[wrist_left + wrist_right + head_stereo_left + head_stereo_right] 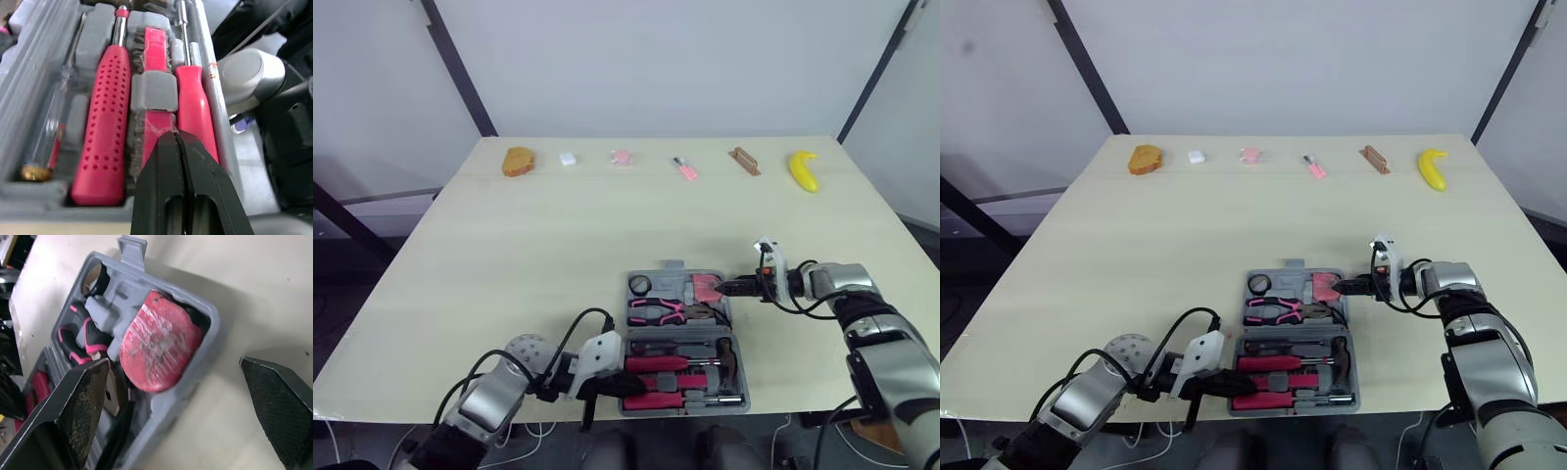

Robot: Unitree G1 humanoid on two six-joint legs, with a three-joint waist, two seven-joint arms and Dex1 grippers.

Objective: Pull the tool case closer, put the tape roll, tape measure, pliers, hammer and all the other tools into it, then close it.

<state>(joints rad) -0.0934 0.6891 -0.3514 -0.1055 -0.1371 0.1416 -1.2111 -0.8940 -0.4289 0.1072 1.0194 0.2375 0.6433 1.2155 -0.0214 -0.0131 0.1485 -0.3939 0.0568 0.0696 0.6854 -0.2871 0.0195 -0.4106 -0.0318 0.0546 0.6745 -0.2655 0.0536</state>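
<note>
Tool case (658, 275) open; left pincer (175, 136) together at its edge, right pincer (173, 366) apart.

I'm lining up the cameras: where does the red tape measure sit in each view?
Left eye view: tape measure in the tool case's far right pocket, beside the right gripper.
Right eye view: same pocket.
Right wrist view: in that pocket, between the spread fingers.
Left wrist view: aimed at red handles in the case's near half.
Shared landmark: the grey tool case.
</note>
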